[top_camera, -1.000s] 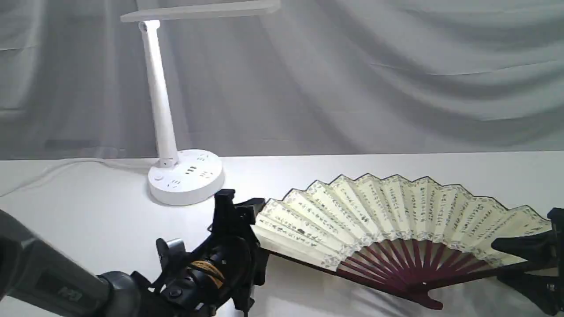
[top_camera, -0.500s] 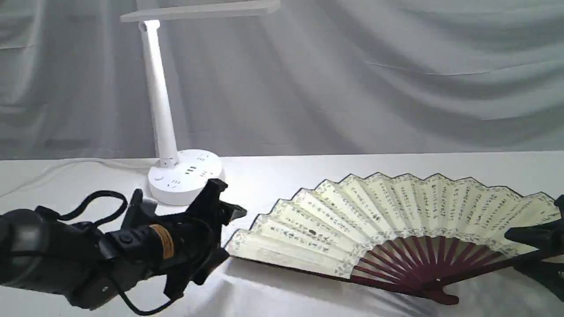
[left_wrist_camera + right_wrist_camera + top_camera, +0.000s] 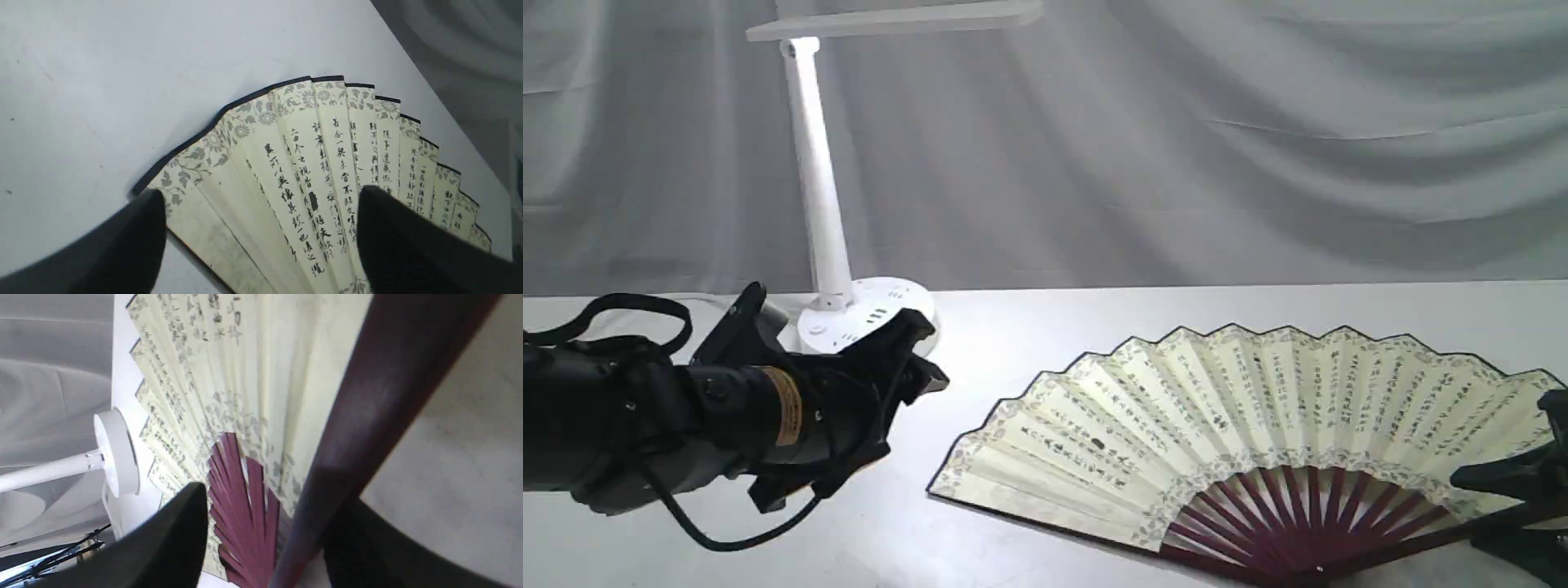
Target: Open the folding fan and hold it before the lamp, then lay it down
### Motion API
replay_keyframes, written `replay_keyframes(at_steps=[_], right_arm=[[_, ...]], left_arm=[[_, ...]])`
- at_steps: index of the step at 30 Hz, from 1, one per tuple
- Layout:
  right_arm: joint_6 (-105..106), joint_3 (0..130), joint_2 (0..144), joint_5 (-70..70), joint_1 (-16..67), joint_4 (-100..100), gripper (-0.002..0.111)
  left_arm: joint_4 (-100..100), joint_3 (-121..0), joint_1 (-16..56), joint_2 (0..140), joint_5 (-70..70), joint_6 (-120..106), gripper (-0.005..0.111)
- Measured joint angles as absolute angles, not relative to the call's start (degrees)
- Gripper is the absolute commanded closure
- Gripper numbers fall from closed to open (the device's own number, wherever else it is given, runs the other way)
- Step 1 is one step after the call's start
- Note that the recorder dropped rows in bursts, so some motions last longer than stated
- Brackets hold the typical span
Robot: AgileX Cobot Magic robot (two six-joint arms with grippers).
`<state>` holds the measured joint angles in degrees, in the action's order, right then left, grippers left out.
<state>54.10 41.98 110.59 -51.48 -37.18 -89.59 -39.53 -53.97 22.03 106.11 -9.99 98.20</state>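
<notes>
A: Exterior?
B: The folding fan [image 3: 1258,408] lies spread open on the bench [image 3: 1013,322], lower right of frame. The lamp [image 3: 821,188] stands upright, upper left. The left end effector [image 3: 915,359] is lower left, partly open, empty, apart from the fan. The right end effector [image 3: 1478,510] sits at the right edge, by the fan's end.
A: Left wrist?
B: The left end effector [image 3: 261,194] is partly spread, holding nothing, with the folding fan [image 3: 318,163] on the bench [image 3: 102,81] beyond.
A: Right wrist?
B: The right end effector [image 3: 269,502] is spread. The maroon guard [image 3: 367,408] runs between its fingers, against one, with a gap to the other. No clamp. The lamp [image 3: 116,453] is past the leaf.
</notes>
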Motion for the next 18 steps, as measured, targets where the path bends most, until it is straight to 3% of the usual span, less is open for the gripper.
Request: replay_keyframes(at_steps=[13, 18], right_arm=[[45.7, 41.9, 101.9, -43.3, -37.2, -92.8, 0.064], [45.2, 41.9, 101.3, -43.3, -37.2, -85.3, 0.067]], left_arm=[[-50.7, -54.0, 22.0, 99.6, -8.7, 98.4, 0.041], [-55.4, -54.0, 22.0, 99.3, -4.2, 98.4, 0.042]])
